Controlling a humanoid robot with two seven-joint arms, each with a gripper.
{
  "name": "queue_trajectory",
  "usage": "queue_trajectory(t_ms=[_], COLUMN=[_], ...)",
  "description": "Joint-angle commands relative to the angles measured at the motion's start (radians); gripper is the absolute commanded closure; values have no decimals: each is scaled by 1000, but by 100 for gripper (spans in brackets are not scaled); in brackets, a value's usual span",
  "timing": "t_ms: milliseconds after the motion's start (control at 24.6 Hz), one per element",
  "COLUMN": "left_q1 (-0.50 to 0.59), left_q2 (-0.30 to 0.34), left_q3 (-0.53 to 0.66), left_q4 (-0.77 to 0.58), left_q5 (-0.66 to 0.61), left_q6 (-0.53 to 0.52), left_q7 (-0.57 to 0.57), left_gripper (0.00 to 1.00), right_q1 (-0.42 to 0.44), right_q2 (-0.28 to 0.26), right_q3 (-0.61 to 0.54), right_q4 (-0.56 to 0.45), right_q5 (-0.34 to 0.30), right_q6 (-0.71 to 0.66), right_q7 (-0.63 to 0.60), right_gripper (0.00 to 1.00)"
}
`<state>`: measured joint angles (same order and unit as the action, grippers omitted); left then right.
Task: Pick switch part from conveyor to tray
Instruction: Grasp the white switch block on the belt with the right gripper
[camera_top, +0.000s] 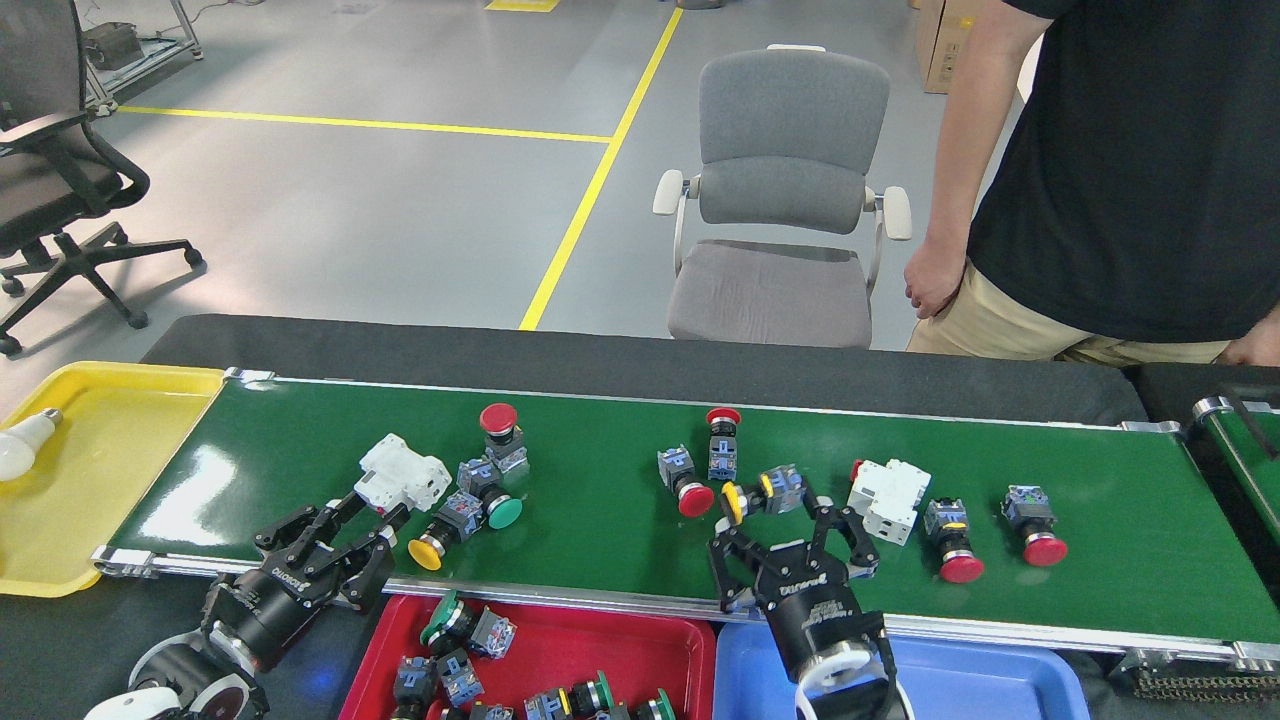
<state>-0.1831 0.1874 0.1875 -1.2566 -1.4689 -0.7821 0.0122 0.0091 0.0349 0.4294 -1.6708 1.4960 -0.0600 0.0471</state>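
Reaching over the near rail of the long glossy green conveyor belt (620, 470), the right black multi-fingered gripper (792, 545) is closing its fingers on the yellow-capped push-button switch part (760, 493) lying on its side near the belt's middle. Red-capped switches (690, 490) are lying just beside it, and a white plastic breaker block (885, 497) is sitting close on its other side, so the approach looks crowded. The left black gripper (330, 540) is also closing at the belt's near edge, on another white block (400, 478) close to a second yellow-capped switch (440, 535).

Judging by its look, the switch part is rigid plastic and metal, light, and prone to rolling on its round cap across the slick belt. Closing across the squarish blue-grey body looks safer than pinching the domed cap.

A red plastic tray (690, 650) below the rail is already holding several switches; a blue tray (1000, 680) is sitting beside it.
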Motion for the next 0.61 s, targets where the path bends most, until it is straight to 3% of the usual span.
queue_trajectory(t_ms=[0, 163, 366, 488, 569], left_q1=[-10, -13, -6, 1, 20], left_q2=[6, 12, 6, -2, -12], left_q3=[4, 12, 6, 4, 1], left_q4=[-18, -23, -37, -60, -90], left_q5=[10, 24, 22, 19, 13], left_q6=[-3, -3, -3, -3, -3], left_q7=[5, 5, 3, 0, -3], left_gripper=[86, 86, 86, 86, 86], right_q1=[9, 46, 49, 52, 83], right_q2=[-1, -13, -10, -1, 14], right_q3=[38, 69, 55, -83, -274], right_q4=[-24, -23, -23, -37, -61], right_q5=[0, 0, -7, -10, -16], right_q6=[-118, -192, -184, -179, -141], right_q7=[-16, -23, -23, -23, -44], right_gripper=[0, 0, 0, 0, 1])
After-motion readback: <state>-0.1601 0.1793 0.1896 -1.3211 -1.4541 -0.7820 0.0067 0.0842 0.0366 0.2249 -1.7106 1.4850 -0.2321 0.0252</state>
